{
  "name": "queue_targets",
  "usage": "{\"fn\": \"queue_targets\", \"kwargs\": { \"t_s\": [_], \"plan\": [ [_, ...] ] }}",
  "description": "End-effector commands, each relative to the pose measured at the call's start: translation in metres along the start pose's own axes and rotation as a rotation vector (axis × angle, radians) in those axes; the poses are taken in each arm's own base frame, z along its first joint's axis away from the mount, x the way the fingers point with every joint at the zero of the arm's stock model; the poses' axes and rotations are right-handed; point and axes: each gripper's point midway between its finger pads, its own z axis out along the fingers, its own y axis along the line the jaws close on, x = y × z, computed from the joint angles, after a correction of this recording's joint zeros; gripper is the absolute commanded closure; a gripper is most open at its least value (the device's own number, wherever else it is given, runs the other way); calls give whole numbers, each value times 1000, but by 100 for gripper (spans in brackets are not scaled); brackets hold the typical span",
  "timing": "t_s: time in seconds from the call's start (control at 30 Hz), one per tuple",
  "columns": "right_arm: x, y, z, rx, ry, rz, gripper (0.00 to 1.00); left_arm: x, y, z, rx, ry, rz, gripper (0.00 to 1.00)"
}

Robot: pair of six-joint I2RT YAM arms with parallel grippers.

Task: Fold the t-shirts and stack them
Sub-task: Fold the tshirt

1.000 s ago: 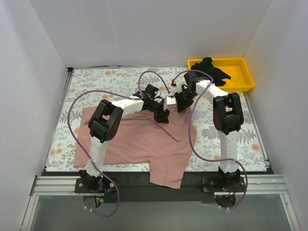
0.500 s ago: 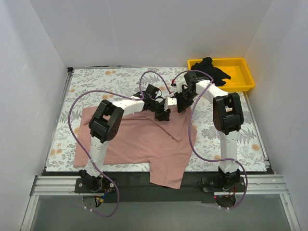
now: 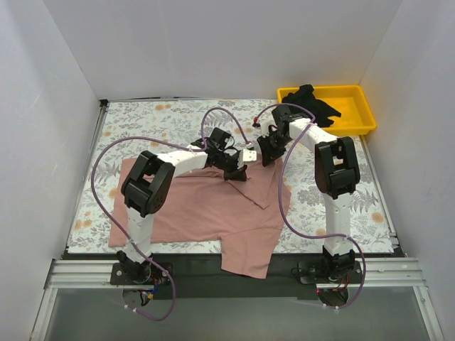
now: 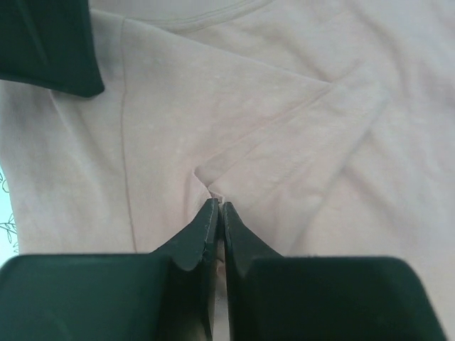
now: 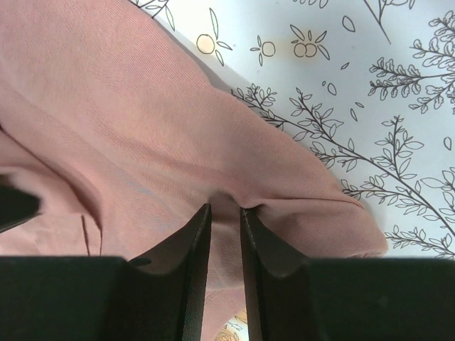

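The dusty pink t-shirt lies spread on the floral table cover, its lower part hanging over the near edge. My left gripper is shut on a pinch of the pink cloth near the shirt's upper edge; in the left wrist view its tips meet on a small fold. My right gripper is part open at the shirt's upper right edge; in the right wrist view pink cloth bunches between its tips. The black t-shirt lies crumpled in the yellow bin.
The yellow plastic bin stands at the back right corner. The floral table cover is bounded by white walls at left, back and right. Purple cables loop over both arms.
My left arm has shifted a little left and to the front, its gripper staying on the pink cloth. My right arm has not visibly moved.
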Motion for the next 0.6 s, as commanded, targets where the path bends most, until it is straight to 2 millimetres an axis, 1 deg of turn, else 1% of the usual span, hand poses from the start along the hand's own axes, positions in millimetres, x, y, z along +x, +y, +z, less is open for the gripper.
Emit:
{"fn": "queue_targets", "kwargs": {
  "t_s": [0.0, 0.03, 0.07, 0.13, 0.17, 0.23, 0.27, 0.3, 0.37, 0.4, 0.47, 0.5, 0.53, 0.57],
  "plan": [
    [8, -5, 5, 17, 39, -3, 71, -42, -19, -26, 12, -68, 95, 100],
    [8, -6, 5, 25, 42, -5, 71, -44, -28, -28, 23, -67, 100, 100],
    [8, -7, 5, 28, 41, -4, 71, -41, -36, -28, 39, -56, 99, 100],
    [7, -7, 5, 29, 40, -7, 71, -44, -47, -32, 49, -51, 121, 100],
    [7, -8, 5, 30, 38, -8, 71, -35, -57, -32, 66, -36, 104, 100],
    [6, -8, 4, 31, 37, -12, 71, -31, -64, -36, 67, -25, 102, 100],
    [6, -8, 4, 35, 39, -12, 71, -24, -70, -36, 77, -11, 101, 100],
    [6, -9, 3, 37, 38, -14, 71, -17, -73, -38, 80, 12, 97, 98],
    [6, -9, 2, 44, 38, -23, 71, -9, -77, -41, 82, 40, 112, 96],
    [7, -10, 2, 47, 41, -22, 71, 1, -84, -42, 95, 69, 99, 96],
    [8, -11, 1, 54, 42, -30, 71, 5, -91, -47, 109, 87, 118, 97],
    [8, -10, 1, 55, 45, -34, 71, 11, -96, -49, 122, 101, 123, 98],
    [9, -11, 0, 56, 46, -34, 71, 10, -97, -54, 111, 103, 137, 100],
    [10, -11, 0, 58, 47, -37, 71, 12, -98, -56, 111, 108, 139, 100]
  ]
}}
